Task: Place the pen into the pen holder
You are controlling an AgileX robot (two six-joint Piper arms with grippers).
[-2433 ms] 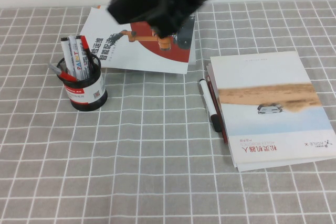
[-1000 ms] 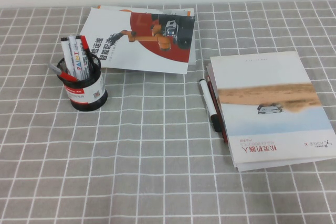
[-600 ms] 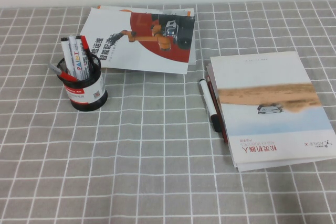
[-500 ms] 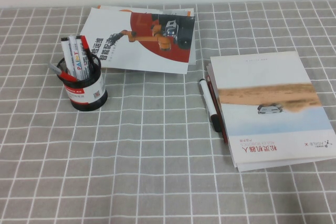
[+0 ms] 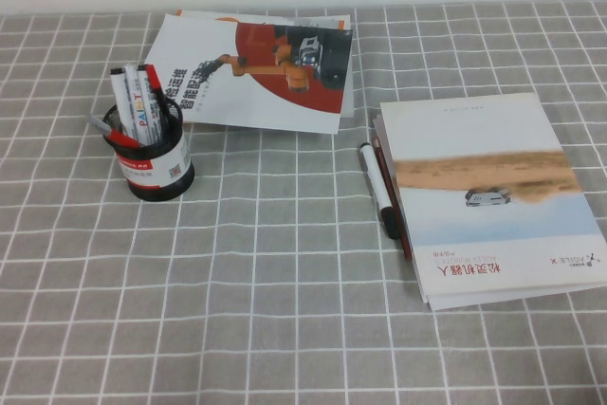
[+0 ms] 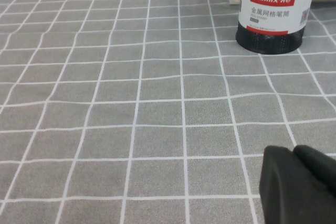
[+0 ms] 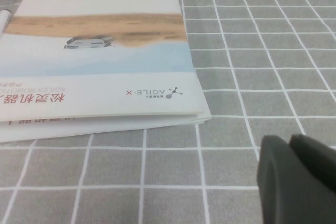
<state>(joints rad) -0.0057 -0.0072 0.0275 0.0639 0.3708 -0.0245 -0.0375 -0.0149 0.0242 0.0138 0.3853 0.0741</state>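
Flat on the cloth, the pen [image 5: 377,190] lies beside a booklet [image 5: 488,196], well apart from the pen holder [image 5: 151,153]; left gripper [image 6: 299,184] and right gripper [image 7: 296,177] sit low over the cloth, openness unclear.

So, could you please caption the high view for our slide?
Pen lies beside booklet, pen holder across the cloth; neither claw in view.

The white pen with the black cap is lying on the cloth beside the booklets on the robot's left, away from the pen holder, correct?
Not quite. In the high view the white pen lies beside the booklets on the robot's right, not its left; it is indeed away from the pen holder. The left claw and the right claw each show only at the edge of their own wrist view.
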